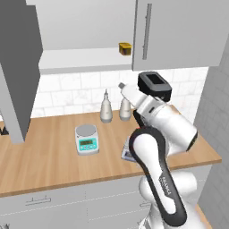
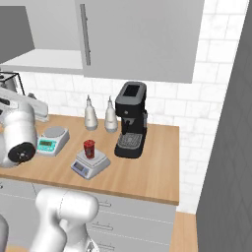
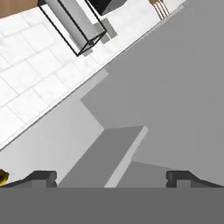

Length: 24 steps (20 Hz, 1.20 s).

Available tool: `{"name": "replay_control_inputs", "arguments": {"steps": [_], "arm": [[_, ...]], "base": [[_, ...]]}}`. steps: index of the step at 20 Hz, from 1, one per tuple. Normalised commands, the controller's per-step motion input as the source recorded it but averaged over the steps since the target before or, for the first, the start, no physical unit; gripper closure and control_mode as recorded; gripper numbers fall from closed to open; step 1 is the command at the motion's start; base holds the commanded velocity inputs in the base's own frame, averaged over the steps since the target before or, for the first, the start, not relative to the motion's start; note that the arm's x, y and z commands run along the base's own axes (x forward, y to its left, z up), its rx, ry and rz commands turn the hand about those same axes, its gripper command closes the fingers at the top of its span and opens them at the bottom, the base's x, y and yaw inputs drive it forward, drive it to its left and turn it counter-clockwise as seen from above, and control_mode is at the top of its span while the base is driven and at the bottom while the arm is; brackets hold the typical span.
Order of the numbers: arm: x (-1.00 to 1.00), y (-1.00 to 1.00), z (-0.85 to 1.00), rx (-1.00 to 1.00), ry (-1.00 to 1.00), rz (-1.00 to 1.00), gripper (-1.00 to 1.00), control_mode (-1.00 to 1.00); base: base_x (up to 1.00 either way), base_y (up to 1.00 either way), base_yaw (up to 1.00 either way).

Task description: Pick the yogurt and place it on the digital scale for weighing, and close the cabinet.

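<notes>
Your jaws stand wide and empty, tips far apart, aimed up at the grey underside and open door of the cabinet, which lies ahead of them. Judging from this, the first half is done: the yogurt stands upright on the scale, well below and to the right of the jaws, on the surface. Closing the door is what remains. The yogurt is a small red cup with a dark rim.

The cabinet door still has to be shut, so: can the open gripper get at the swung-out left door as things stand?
Probably yes. The gripper is open and empty, facing the cabinet door, with nothing between them.
</notes>
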Motion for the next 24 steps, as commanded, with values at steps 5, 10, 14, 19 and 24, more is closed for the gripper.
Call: {"name": "replay_control_inputs", "arguments": {"steps": [5, 10, 14, 19, 24], "arm": [[-0.83, 0.80, -0.24, 0.11, 0.00, -0.13, -1.00, -1.00], [-0.35, 0.95, -0.27, 0.06, 0.00, 0.00, -1.00, -1.00], [-0.46, 1.00, -0.14, 0.04, -0.06, 0.00, -1.00, -1.00], [-0.11, 0.84, -0.07, 0.00, -0.02, 0.00, -1.00, -1.00], [-0.11, 0.97, 0.00, 0.00, -0.03, -0.07, -1.00, -1.00]], "base": [[0.00, 0.00, 0.00], [0.00, 0.00, 0.00], [0.00, 0.00, 0.00], [0.00, 0.00, 0.00], [0.00, 0.00, 0.00]]}}
